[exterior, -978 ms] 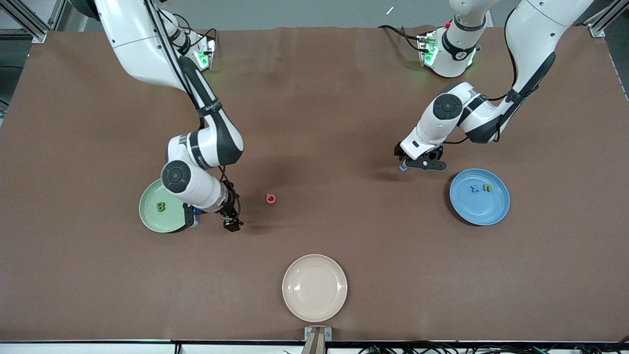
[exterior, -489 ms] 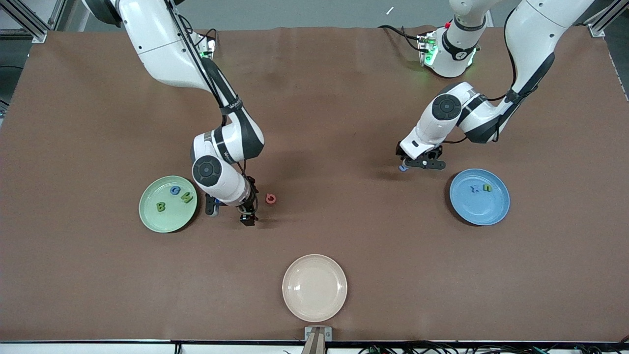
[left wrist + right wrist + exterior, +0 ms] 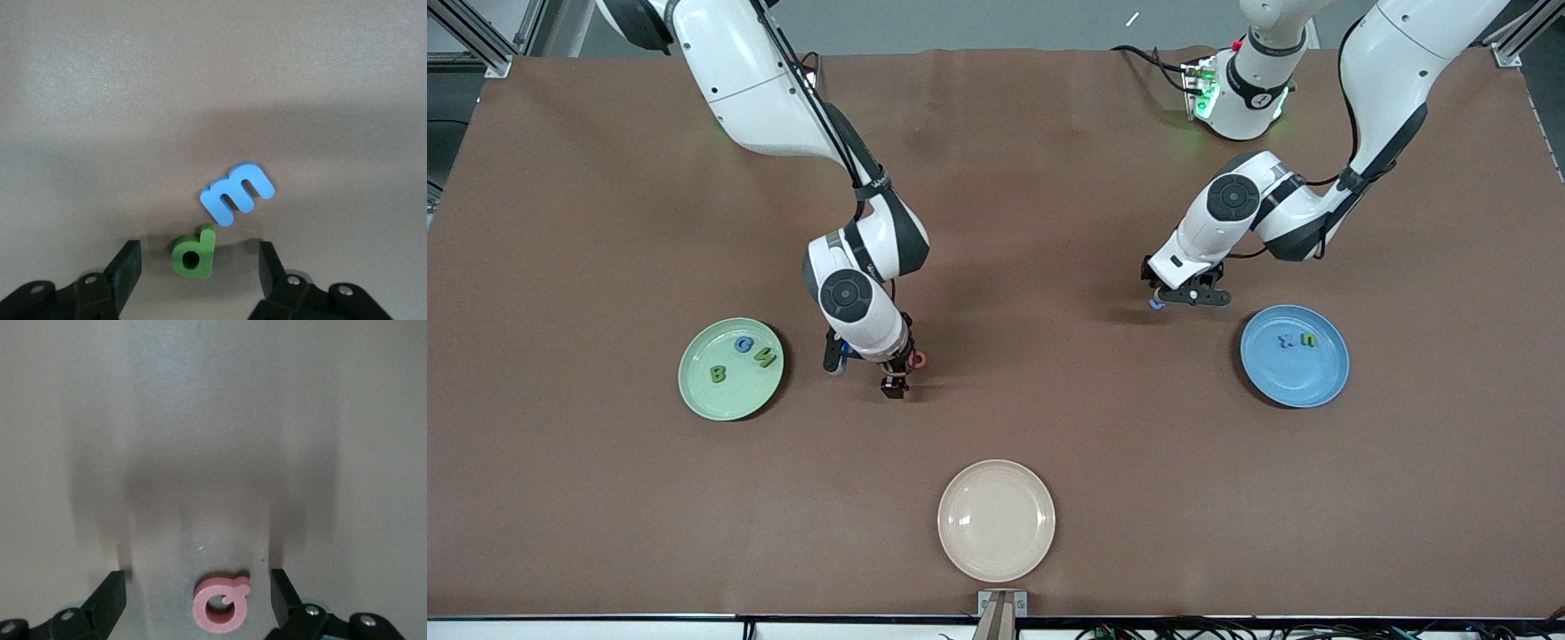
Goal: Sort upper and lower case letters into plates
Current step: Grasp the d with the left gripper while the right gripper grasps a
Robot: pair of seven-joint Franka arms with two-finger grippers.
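Hovering low at frame centre, the right gripper (image 3: pixel 898 373) stood with jaws wide, the pink letter (image 3: pixel 222 605) on the counter (image 3: pixel 1049 427) squarely between them. At upper right, the left gripper (image 3: pixel 200 270) straddled the green d (image 3: pixel 194 251), jaws open, with the blue m (image 3: pixel 237 193) just beside it. Green plate (image 3: pixel 694 387) lay lower left, blue plate (image 3: pixel 1294 387) right.

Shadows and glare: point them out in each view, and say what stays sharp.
Front view: soft dark shadows on the brown mat beneath both arms; faint sheen on the cream plate. Left wrist view: a broad shadow band across the mat, with the blue m and green d sharp. Right wrist view: streaked vertical shadows above the crisp pink Q.
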